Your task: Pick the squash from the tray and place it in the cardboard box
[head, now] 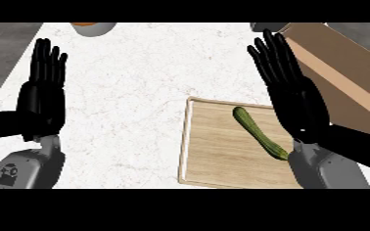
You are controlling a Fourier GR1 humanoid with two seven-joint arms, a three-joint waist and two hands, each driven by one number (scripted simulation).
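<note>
squash point(259, 132) on tray point(217, 151) | just left of right robot hand point(292, 93) | fingers straight, released

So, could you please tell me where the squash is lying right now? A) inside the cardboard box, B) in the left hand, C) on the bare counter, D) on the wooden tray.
D: the green squash lies on the wooden tray, with both hands open and the cardboard box off to the right.
</note>
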